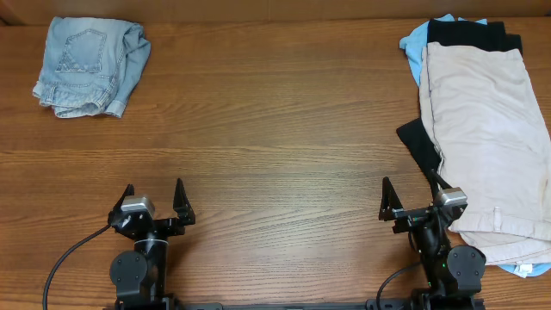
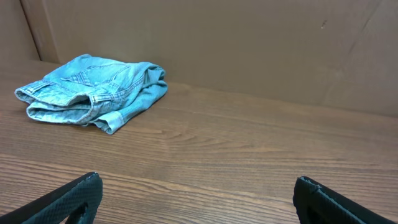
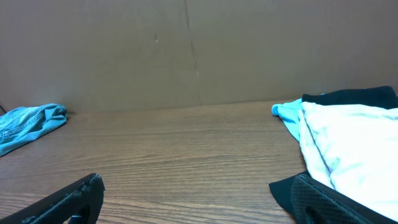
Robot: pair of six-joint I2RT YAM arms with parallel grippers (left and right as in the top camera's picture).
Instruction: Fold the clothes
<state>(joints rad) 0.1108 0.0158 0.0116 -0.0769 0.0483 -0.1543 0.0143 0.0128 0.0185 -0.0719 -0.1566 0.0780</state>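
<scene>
Waiting with left gripper (image 1: 154, 195) and right gripper (image 1: 410, 193) wide, empty; denim shorts (image 1: 90, 67) seemingly done, far ahead of left fingers (image 1: 180, 198), pile (image 1: 486, 129) staged beside right.

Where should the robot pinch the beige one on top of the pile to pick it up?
Probably along its long edge that faces the middle of the table, with the right gripper coming in from that side. The beige garment lies flat on top of the pile. That edge is uncovered, lies over the black garment, and is near the open gripper.
</scene>
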